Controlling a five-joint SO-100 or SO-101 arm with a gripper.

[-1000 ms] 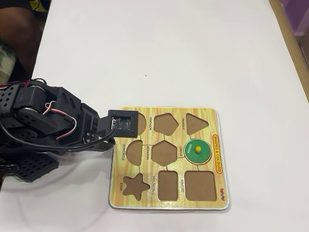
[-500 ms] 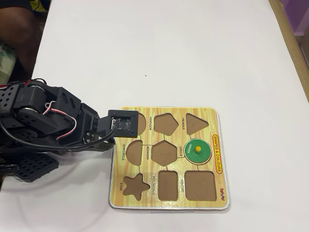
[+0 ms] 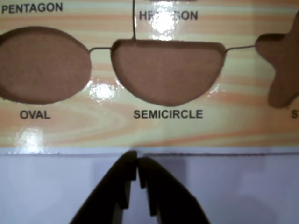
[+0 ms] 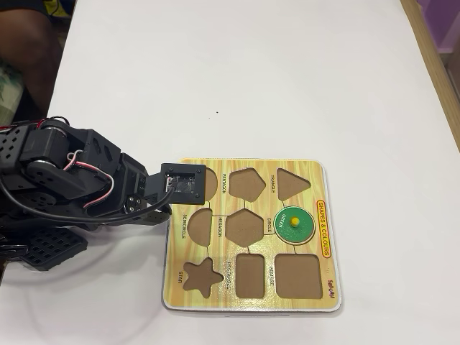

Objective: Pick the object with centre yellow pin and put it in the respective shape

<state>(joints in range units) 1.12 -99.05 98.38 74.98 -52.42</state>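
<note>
White tabletop (image 4: pixel 287 86) carries a yellow wood-grain puzzle board (image 4: pixel 248 298). Green disc (image 4: pixel 293 223) w/ pale rim and yellow centre knob already sits in the CIRCLE recess, right of the hexagon recess (image 4: pixel 244 226). Prob. light, stiff wood; best gripped by the knob. End effector (image 3: pixel 138 169) is closed, empty, just off the board's edge near the semicircle recess (image 3: pixel 168 70).

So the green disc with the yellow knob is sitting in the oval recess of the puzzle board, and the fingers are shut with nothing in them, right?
Not quite. The green disc sits in the recess labelled CIRCLE, as the overhead view shows; the oval recess is empty in the wrist view. The rest holds: the fingers are shut on nothing, just off the puzzle board.
</note>
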